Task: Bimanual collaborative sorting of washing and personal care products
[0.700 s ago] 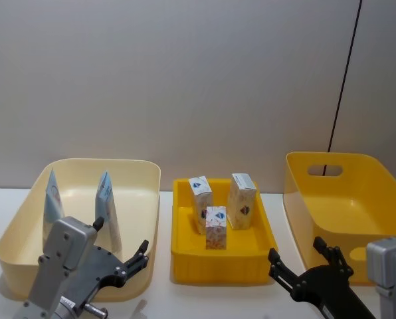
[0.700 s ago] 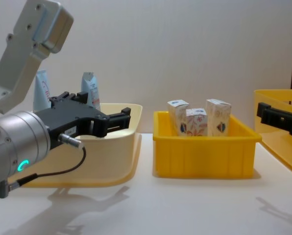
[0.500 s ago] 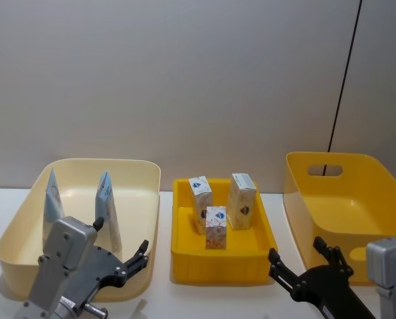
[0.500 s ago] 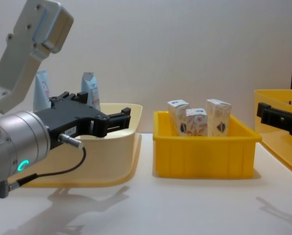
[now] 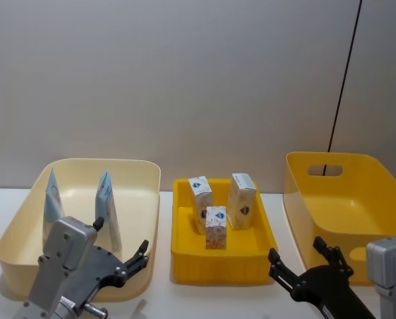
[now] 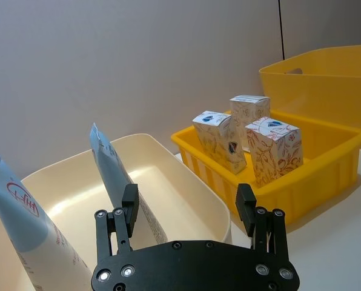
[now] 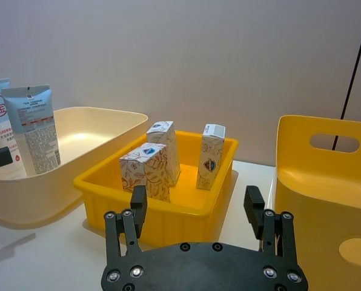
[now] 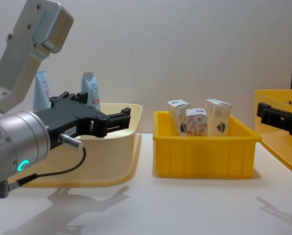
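Lower ends of the tubes [image 5: 108, 199] are hidden behind my left arm [image 5: 62, 259]; they stand upright, crimp up, in the cream bin [image 5: 105, 161]. 3 cartons [image 5: 241, 199] stand upright in the mid tray [image 5: 218, 267]. My left claw [image 6: 188, 201] & right claw [image 7: 195, 200] are both wide open, empty.

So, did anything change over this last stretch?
Nothing visibly changed. The left pincer and right pincer remain open and empty, low at the front; the tubes still stand in the cream bin, the cartons in the small yellow bin.
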